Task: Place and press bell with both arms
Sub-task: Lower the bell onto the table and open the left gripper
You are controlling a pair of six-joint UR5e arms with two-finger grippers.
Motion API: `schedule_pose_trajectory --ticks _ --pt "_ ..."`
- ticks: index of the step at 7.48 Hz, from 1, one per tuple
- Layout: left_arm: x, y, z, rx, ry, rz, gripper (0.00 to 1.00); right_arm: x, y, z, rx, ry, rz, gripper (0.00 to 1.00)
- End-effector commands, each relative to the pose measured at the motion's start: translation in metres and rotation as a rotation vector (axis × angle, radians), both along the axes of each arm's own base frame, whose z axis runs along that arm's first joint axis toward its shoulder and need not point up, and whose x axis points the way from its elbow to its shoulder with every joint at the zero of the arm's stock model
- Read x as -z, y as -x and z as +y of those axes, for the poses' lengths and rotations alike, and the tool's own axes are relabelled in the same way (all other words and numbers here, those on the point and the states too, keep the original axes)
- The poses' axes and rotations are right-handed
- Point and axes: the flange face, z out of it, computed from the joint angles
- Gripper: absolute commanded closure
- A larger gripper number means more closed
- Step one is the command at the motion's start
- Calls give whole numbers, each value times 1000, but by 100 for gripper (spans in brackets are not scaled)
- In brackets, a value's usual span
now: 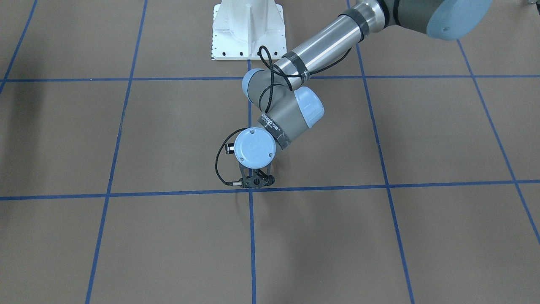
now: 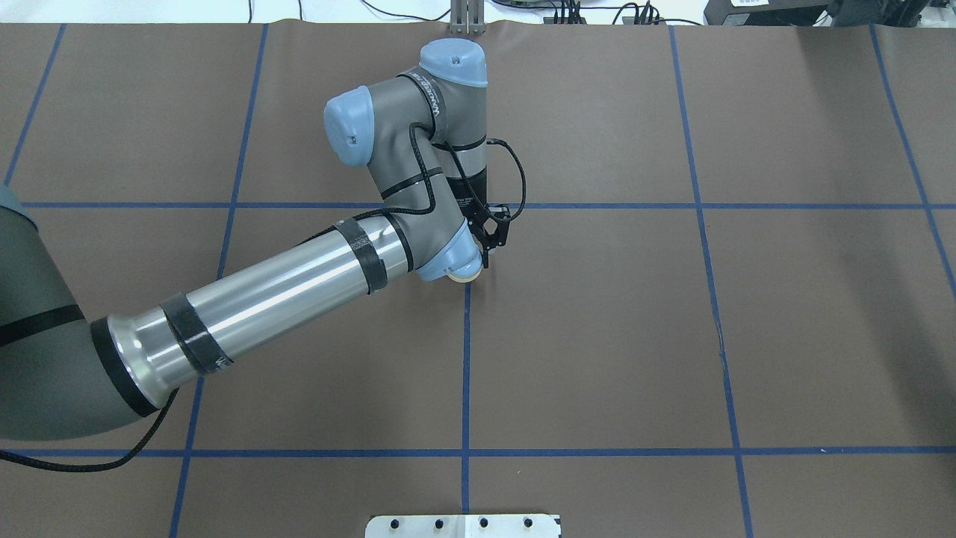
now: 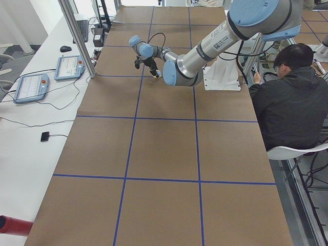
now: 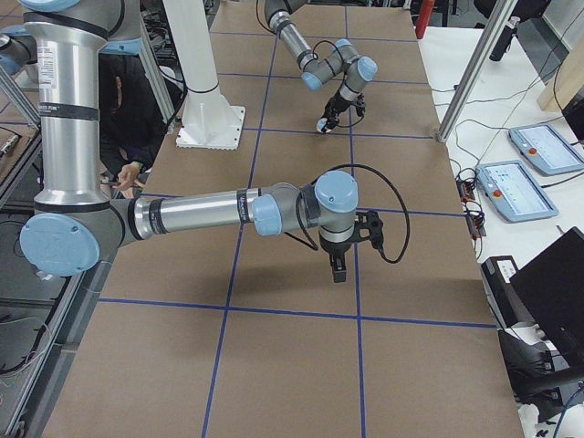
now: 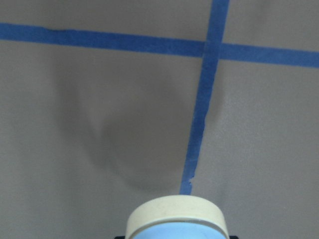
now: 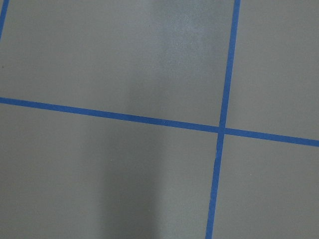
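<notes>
My left gripper (image 2: 482,258) hangs over the middle of the table, near a crossing of blue tape lines, and is shut on the bell (image 2: 464,276). Only the bell's cream base peeks out under the wrist joint there. In the left wrist view the bell (image 5: 177,221) fills the bottom edge, cream rim over light-blue dome, a little above the brown table with its shadow beneath. In the front view the left gripper (image 1: 253,181) points down and hides the bell. My right gripper (image 4: 338,265) shows only in the right side view, high over the table. I cannot tell whether it is open.
The brown table (image 2: 672,336) carries a grid of blue tape lines. The white bolted pedestal (image 1: 248,29) stands at the robot's side. A seated person (image 3: 289,97) is beside the table. Tablets (image 3: 31,87) lie on the white bench along the far side.
</notes>
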Motion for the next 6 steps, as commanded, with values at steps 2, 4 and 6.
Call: schedule_pose_trajectory --ticks 2,4,6 --pt "-1 -6 4 -9 -15 19 31 1 0 -1 -1 -1 0 0" --pt "0 -6 2 5 -53 16 0 1 0 -1 0 -2 0 0" --pt "10 2 -2 19 -68 24 0 1 0 0 6 -12 1 0"
